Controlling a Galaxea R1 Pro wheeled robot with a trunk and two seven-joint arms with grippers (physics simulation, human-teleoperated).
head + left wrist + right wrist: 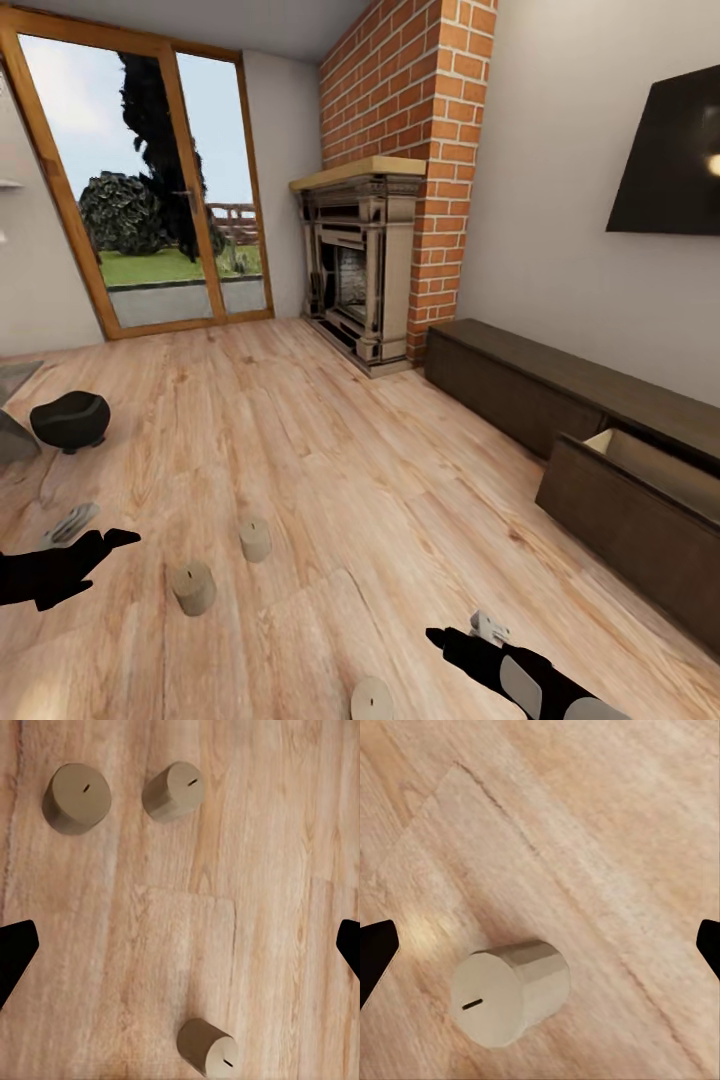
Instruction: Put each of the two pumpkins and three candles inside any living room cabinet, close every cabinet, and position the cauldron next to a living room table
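Nearest the head camera, one candle (372, 699) stood on the wooden floor (330, 450) at the lower edge of the view, just left of the right gripper (440, 637). From the right wrist camera that same candle (510, 991) sat between the two dark fingertips (375, 952), which stood wide apart and touched nothing, so the right jaws were released.

By size, the floor spread widest, running back to the glass patio doors (150, 180) and the brick fireplace (365, 270). Along the right wall lay the long dark cabinet (520, 385), below a wall-mounted television (670, 160); its nearest drawer (640, 500) was pulled out, showing a pale interior. Far left, well apart from the cabinet, the black cauldron (70, 420) rested on the floor.

Two more candles stood near each other on the boards, one (255, 540) farther off and one (194, 587) closer, just right of the left gripper (115, 540). The left wrist camera showed all three candles (76, 798) (174, 791) (208, 1048) on the floor, with its fingertips (15, 949) spread to either edge and grasping nothing; the left jaws were likewise released.
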